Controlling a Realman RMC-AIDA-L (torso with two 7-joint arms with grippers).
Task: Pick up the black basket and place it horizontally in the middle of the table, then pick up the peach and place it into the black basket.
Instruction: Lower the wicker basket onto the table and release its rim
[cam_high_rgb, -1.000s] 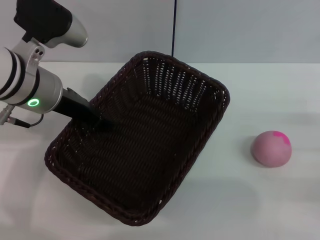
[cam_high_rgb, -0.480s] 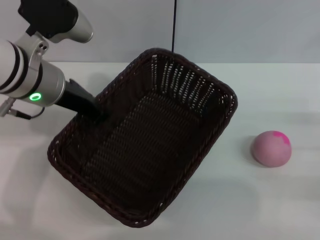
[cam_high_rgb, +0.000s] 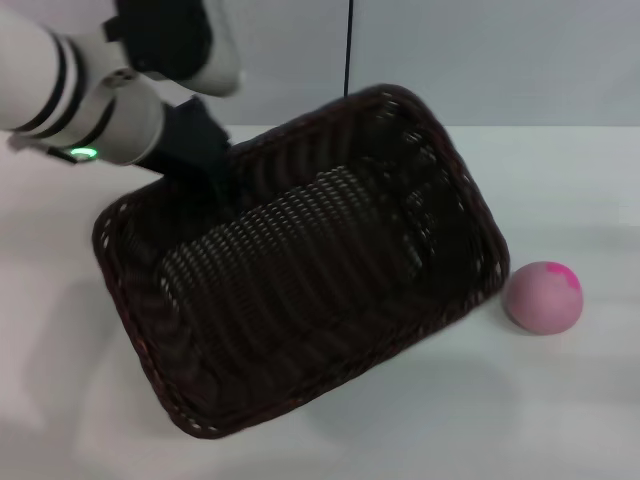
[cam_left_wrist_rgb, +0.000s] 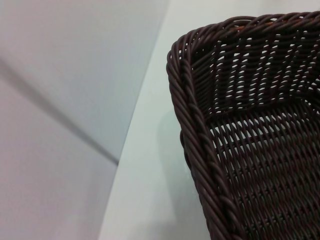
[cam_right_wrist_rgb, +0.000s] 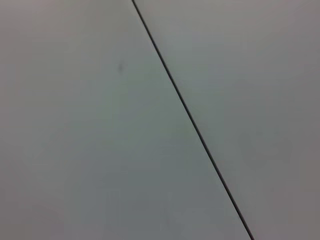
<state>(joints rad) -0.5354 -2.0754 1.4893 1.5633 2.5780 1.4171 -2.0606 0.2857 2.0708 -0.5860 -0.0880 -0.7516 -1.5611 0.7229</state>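
Observation:
The black basket (cam_high_rgb: 300, 290) is large, dark and woven, and sits skewed over the left and middle of the white table (cam_high_rgb: 560, 180), its long side running from near left to far right. My left gripper (cam_high_rgb: 218, 185) is shut on the basket's far-left rim, its dark fingers reaching over the braid. The left wrist view shows a rounded corner of that rim (cam_left_wrist_rgb: 195, 125) close up. The basket is empty. The pink peach (cam_high_rgb: 543, 297) lies on the table just right of the basket's right corner. My right gripper is out of view.
A grey wall with a dark vertical seam (cam_high_rgb: 348, 50) stands behind the table's far edge. The right wrist view shows only a plain grey surface with a dark line (cam_right_wrist_rgb: 190, 115). Bare tabletop lies in front of the basket and around the peach.
My left arm has swung up and to the right, turning the basket clockwise. Its right corner has moved close to the peach. The peach has not moved.

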